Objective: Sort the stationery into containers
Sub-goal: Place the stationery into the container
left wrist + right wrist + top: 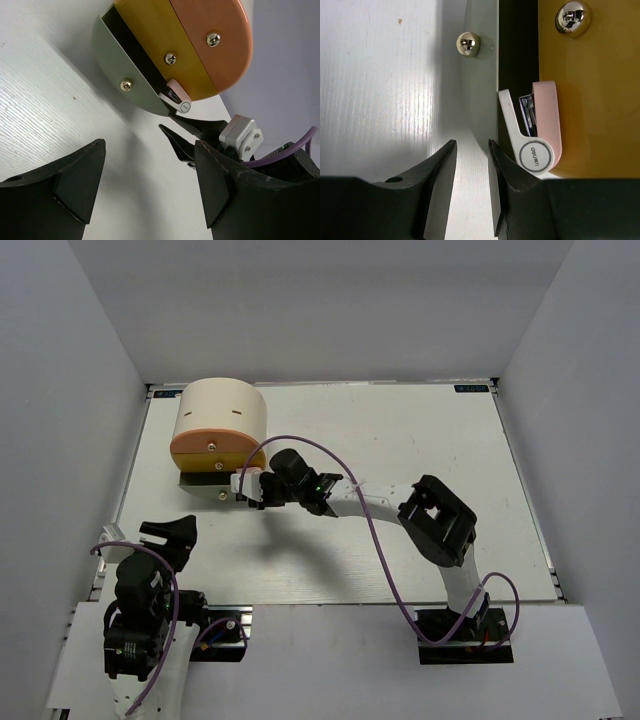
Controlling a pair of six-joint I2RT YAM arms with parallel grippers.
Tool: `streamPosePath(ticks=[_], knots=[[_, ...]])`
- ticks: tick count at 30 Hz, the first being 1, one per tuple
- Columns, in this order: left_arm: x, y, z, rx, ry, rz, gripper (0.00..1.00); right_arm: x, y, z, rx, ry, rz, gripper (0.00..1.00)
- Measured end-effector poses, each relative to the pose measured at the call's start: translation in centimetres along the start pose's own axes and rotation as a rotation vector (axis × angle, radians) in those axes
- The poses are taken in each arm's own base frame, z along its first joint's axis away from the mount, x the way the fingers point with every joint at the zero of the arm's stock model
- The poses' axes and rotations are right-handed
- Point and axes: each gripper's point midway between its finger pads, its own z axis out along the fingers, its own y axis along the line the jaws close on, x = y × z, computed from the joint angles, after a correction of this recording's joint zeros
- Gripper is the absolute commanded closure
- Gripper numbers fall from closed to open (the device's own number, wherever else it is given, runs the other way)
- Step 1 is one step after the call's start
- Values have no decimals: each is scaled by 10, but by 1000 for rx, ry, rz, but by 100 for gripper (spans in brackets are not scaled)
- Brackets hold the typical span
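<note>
The cream half-cylinder box [222,410] stands at the far left with its orange drawer [210,45] and yellow drawer [165,50] closed. Its grey bottom drawer [480,90] is pulled out. A small white-and-pink sharpener-like piece [540,135] lies in the gap of that open drawer and sticks up over its front wall; it also shows in the left wrist view [177,100]. My right gripper [470,145] is narrowly open and empty, its tips at the drawer's front wall beside the piece. My left gripper [150,150] is wide open and empty, high at the near left. No markers or pens show.
Round metal knobs [469,43] stick out from each drawer front. The right arm [435,520] reaches across the middle of the white table [400,440]. Grey walls close in the table on the left, the right and the far side.
</note>
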Motion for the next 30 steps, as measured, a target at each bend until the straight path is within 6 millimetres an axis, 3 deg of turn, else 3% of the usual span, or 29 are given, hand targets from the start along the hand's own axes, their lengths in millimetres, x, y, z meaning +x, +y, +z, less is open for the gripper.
streamPosePath(ticks=[14, 30], knots=[[0, 0, 0, -2, -3, -10, 19, -12, -8, -10, 24, -24, -9, 62], [0, 1, 0, -6, -2, -17, 19, -7, -9, -7, 32, -11, -7, 61]])
